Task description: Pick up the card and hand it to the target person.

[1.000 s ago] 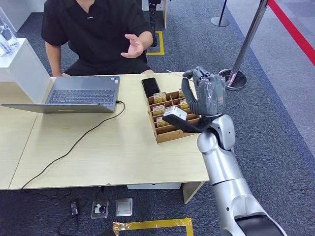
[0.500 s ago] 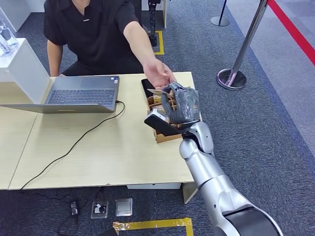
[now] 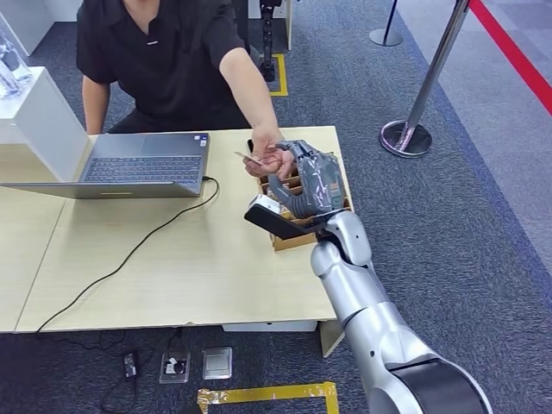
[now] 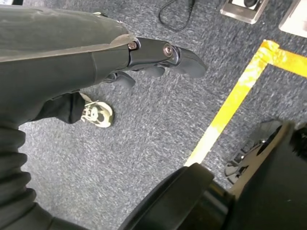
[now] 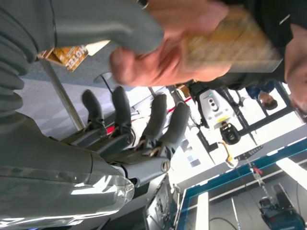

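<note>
Over the card tray [image 3: 306,226], right hand [image 3: 311,179] looks emptied, fingers [image 5: 158,117] spread; person's hand [image 3: 268,159] grips the card [image 3: 247,158]. Hold arm steady, let them pull clear before retracting; left hand [image 4: 108,57] hangs empty

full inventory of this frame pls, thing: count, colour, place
card: 1, tan, in the person's hand, above the table
laptop: 1, grey, open, far left of table
cable: 1, black, from laptop across table to the near edge
organiser tray: 1, brown cardboard, right end of table, holds more cards
table: 1, light wood
stanchions: 2, one silver, one darker, on carpet right of table
floor tape: yellow, on carpet in front of table
person: 1, black shirt, behind table
right hand: grey, raised over the tray, fingers apart
left hand: dark, hanging over carpet
</note>
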Controlling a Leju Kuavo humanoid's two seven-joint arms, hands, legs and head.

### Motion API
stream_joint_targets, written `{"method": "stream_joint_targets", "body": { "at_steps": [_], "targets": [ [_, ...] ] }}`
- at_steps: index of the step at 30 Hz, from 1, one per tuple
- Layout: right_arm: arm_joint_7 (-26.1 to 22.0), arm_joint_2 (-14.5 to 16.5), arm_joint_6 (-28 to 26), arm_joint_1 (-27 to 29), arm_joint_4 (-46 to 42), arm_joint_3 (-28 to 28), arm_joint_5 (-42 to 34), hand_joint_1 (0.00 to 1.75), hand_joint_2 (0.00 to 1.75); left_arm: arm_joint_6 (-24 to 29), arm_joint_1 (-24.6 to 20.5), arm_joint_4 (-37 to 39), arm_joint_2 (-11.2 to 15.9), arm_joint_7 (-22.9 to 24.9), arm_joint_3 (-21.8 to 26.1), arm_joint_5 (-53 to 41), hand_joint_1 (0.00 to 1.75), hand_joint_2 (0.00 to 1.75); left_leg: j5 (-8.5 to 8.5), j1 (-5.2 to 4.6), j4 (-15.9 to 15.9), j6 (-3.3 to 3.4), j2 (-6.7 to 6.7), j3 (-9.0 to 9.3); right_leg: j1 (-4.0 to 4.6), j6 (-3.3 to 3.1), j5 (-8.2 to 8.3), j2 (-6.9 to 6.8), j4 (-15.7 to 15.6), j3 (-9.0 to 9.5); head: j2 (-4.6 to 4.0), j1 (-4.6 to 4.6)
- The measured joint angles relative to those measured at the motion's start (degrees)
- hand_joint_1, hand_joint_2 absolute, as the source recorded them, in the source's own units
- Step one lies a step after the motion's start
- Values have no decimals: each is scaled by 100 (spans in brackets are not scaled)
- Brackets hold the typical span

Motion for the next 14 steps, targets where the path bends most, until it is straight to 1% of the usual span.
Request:
{"method": "stream_joint_targets", "body": {
  "at_steps": [5, 8, 11, 13, 14],
  "targets": [
    [-269, 1, 0, 83, -411, -476, 183, 0, 0, -50, 25, 2, 3, -2, 6, 0, 0, 0, 0, 0, 2, 0, 0, 0, 0, 0, 0, 0, -1, -1, 0, 8],
    [-599, -3, -1, 211, -887, -888, 82, 0, 0, -35, 39, 2, 3, -21, 38, 0, 0, 0, 0, -1, 4, 0, -1, -1, -1, 0, 0, -1, -2, -2, 0, 7],
    [-935, -38, -2, 421, -1565, -1377, -452, 0, 0, 26, 81, 2, 3, -53, 98, 19, 0, 0, 0, -1, 5, 0, -3, -2, -1, 0, 0, -2, -4, -4, 0, 2],
    [-992, -134, -3, 611, -2020, -1716, -971, 0, 0, 95, 122, 2, 3, -86, 159, 54, 0, 0, -1, -1, 5, 0, -4, -3, -1, 0, 0, -3, -8, -5, 0, 0],
    [-1000, -166, -4, 666, -2141, -1805, -1114, 0, 0, 118, 133, 2, 3, -95, 178, 64, 0, 0, -1, -1, 5, 0, -5, -3, -1, 1, 0, -3, -10, -5, 0, -2]
  ]
}}
